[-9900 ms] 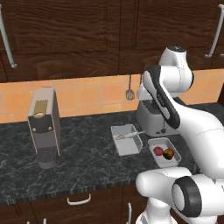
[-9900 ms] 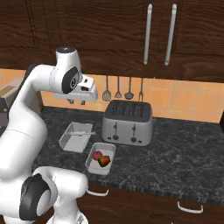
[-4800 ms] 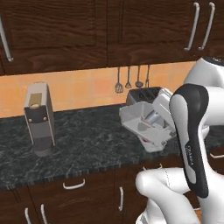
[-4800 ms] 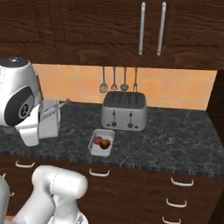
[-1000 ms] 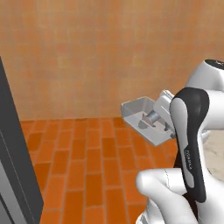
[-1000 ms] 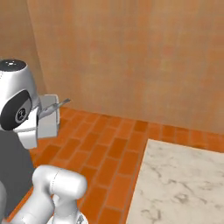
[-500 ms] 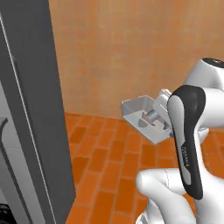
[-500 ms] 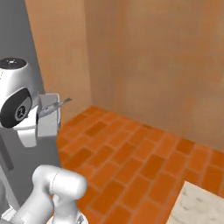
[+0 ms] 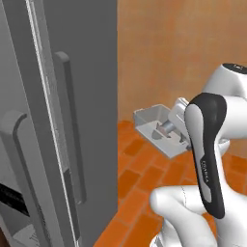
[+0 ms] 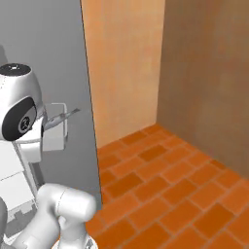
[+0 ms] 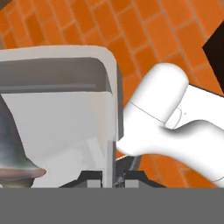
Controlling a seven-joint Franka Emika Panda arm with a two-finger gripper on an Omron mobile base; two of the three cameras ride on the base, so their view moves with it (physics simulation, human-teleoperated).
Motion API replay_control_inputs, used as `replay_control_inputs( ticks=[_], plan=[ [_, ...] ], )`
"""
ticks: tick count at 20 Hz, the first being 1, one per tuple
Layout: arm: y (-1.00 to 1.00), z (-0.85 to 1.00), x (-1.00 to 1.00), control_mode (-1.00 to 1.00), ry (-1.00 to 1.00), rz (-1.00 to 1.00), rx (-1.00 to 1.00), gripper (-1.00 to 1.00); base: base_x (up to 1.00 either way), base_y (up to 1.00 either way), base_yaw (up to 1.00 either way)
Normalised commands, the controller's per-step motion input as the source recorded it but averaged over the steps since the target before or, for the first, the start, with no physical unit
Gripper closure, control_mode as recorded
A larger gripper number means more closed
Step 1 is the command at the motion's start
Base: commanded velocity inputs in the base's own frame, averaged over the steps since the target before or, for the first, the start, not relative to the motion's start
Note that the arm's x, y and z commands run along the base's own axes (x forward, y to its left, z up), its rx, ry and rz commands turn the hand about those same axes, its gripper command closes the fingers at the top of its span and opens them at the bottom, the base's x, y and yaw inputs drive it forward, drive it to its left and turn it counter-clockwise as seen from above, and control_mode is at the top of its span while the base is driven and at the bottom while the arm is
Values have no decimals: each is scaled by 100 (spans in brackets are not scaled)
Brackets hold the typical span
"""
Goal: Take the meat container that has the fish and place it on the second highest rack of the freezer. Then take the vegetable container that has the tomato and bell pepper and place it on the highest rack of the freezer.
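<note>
The meat container (image 9: 153, 120), a pale grey tray, hangs in the air in front of my arm, tilted, with the silvery fish (image 9: 161, 131) lying in it. My gripper (image 11: 112, 176) is shut on the tray's side wall (image 11: 112, 109); the fish's tail (image 11: 14, 151) shows at the left of the hand view. From the right base view the meat container (image 10: 55, 127) sits beside my arm with the fish (image 10: 68, 115) poking over its rim. The freezer (image 9: 82, 77) stands at the left, left door open, with long bar handles (image 9: 68, 126) and a black dispenser panel (image 9: 10, 197).
The freezer's grey side (image 10: 48, 53) rises right behind the tray in the right base view. An orange brick floor (image 10: 170, 185) spreads to the right, bounded by tan walls (image 10: 204, 73) that meet in a corner.
The whole picture has swung as the base moved: the freezer now fills the left side, much closer. The tray stays in the gripper at the same place relative to the arm.
</note>
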Motion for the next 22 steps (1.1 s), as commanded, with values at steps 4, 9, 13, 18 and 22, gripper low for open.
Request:
replay_control_inputs(
  ticks=[4,9,13,18,22],
  plan=[
    [0,0,0,100,0,0,0,100,0,-57,65],
    [0,0,0,100,0,0,0,100,0,-54,68],
    [0,0,0,100,0,0,0,100,0,-59,65],
    [0,0,0,100,0,0,0,100,0,-65,59],
    [0,0,0,100,0,0,0,100,27,-41,58]
  ],
)
